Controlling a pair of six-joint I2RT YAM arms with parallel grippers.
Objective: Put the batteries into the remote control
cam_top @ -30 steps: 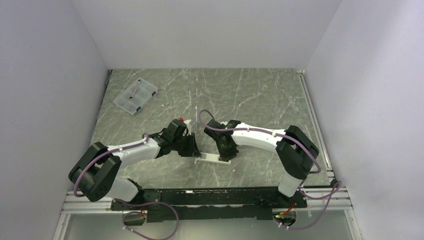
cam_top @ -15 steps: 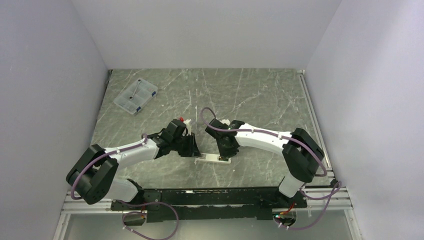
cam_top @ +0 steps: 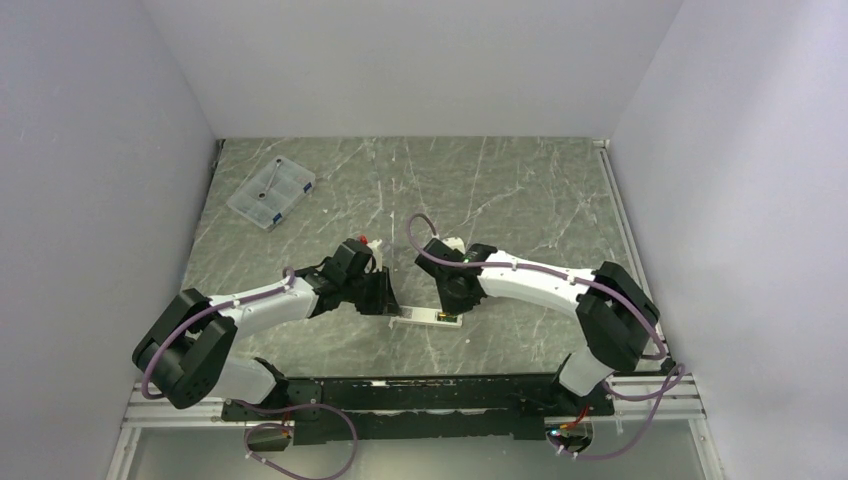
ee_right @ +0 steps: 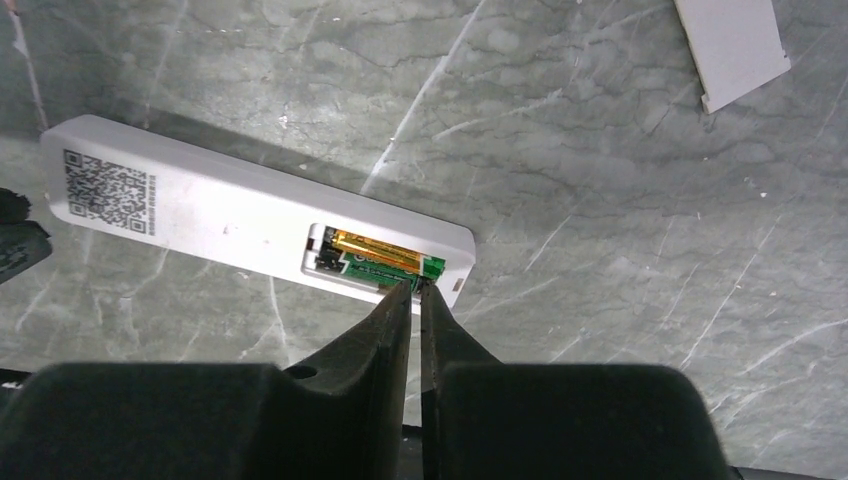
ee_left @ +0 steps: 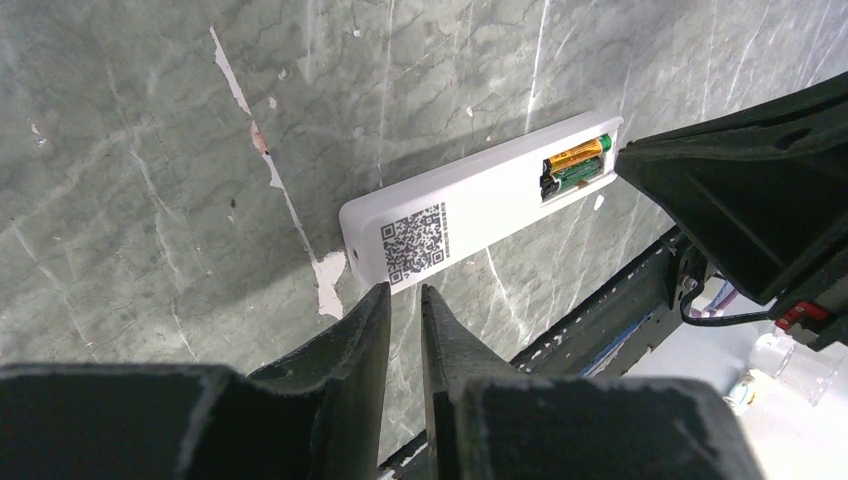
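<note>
Across the grey marbled counter [cam_top: 520, 190], the left arm [cam_top: 265, 305] and right arm [cam_top: 530, 280] reach toward each other near the front edge. They meet over the remote control [ee_right: 220, 215], which lies face down between them, code label up and battery bay open. A clear compartment box [cam_top: 271, 192] sits well apart at the far left. The small white cover piece [ee_right: 730, 45] lies on the counter apart from the remote.

The left jaws are drawn nearly together, nothing in the thin slit, their tips right at the remote's label end. Whether they touch it I cannot tell. The right jaws are likewise all but pressed together and empty, tips at the bay's rim.

Both batteries [ee_right: 385, 257] lie side by side in the bay, the dark green cell [ee_right: 395, 267] nearest those tips and the copper-orange cell [ee_right: 375, 247] beyond it. The step looks like seating the green cell. Press straight down on it with the closed tips, gently, while the left jaws brace the far end so the remote cannot skate or pivot.
</note>
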